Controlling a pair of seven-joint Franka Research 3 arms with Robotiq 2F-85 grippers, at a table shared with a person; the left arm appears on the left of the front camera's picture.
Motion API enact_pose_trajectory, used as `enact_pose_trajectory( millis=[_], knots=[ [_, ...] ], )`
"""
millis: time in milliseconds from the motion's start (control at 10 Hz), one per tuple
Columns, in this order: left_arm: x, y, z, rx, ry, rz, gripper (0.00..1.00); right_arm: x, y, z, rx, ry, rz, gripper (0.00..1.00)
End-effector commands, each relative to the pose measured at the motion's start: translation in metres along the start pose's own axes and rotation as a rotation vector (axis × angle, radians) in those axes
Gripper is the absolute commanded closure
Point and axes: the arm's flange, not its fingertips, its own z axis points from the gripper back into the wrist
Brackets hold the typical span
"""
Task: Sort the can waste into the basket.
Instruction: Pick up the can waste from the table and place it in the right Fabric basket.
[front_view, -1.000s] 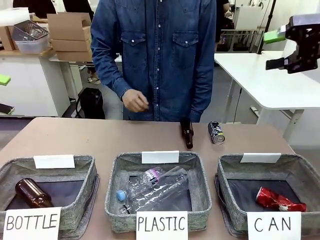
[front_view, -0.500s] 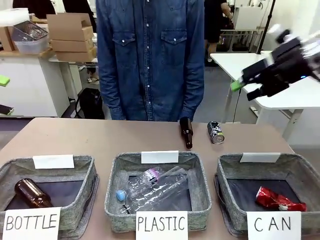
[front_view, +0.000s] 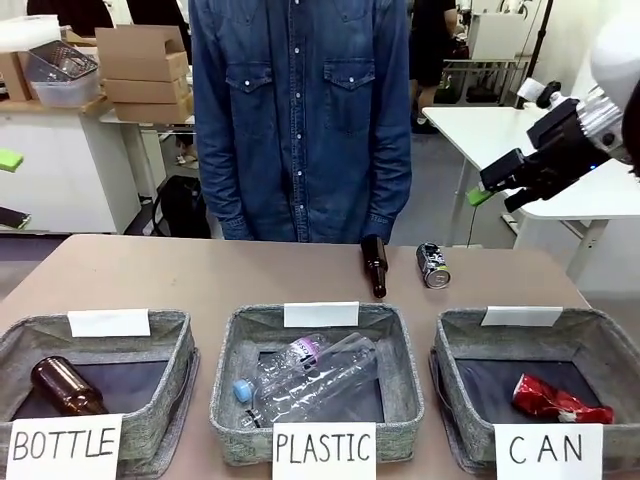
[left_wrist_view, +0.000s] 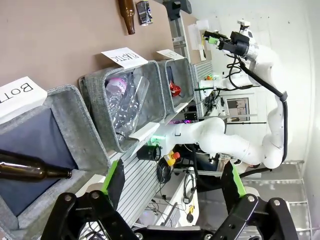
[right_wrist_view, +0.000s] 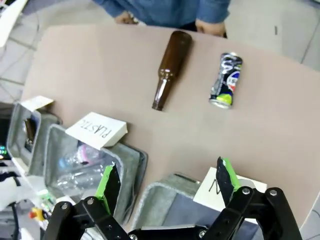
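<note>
Three grey fabric baskets are standing in a row along the near edge of the counter (front_view: 200, 280), each carrying a white paper sign. Item one, the basket (front_view: 590, 335) signed "CAN", is sitting at the robot's right and is holding the crushed red can (front_view: 558, 399), which is lying on its dark floor towards the right wall. Item two, the dark can (front_view: 432, 265) with the blue, red and white logo, is lying on its side on the bare counter near the far edge, well apart from that basket. A brown bottle (front_view: 374, 266) is lying just beside it on its left, not touching. The middle basket (front_view: 405, 380), signed "PLASTIC", is holding two clear plastic bottles (front_view: 310, 375). The left basket (front_view: 180, 370), signed "BOTTLE", is holding another brown bottle (front_view: 65, 387). A person (front_view: 300, 110) in a denim shirt is standing at the far side. The right jaws are hanging high in the air at the right, released and gripping nothing, with the dark can lying on the counter far beyond them. The left jaws are likewise spread apart and holding nothing.
</note>
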Motion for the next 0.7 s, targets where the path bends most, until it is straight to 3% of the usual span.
enact_pose_trajectory(
  millis=[0, 100, 200, 400, 600],
  knots=[
    [-0.002, -0.001, 0.003, -0.006, 0.008, -0.016, 0.0, -0.012, 0.006, 0.023, -0.076, -0.132, -0.068, 0.0],
    [-0.002, -0.001, 0.003, -0.006, 0.008, -0.016, 0.0, -0.007, 0.009, 0.024, -0.156, -0.207, -0.116, 0.0],
    [-0.002, -0.001, 0.003, -0.006, 0.008, -0.016, 0.0, 0.003, 0.013, 0.014, -0.201, -0.176, -0.08, 0.0],
    [-0.002, -0.001, 0.003, -0.006, 0.008, -0.016, 0.0, 0.035, 0.016, -0.018, -0.264, -0.058, -0.099, 0.0],
    [-0.002, -0.001, 0.003, -0.006, 0.008, -0.016, 0.0, 0.067, -0.002, -0.061, -0.183, 0.057, -0.099, 0.0]
  ],
)
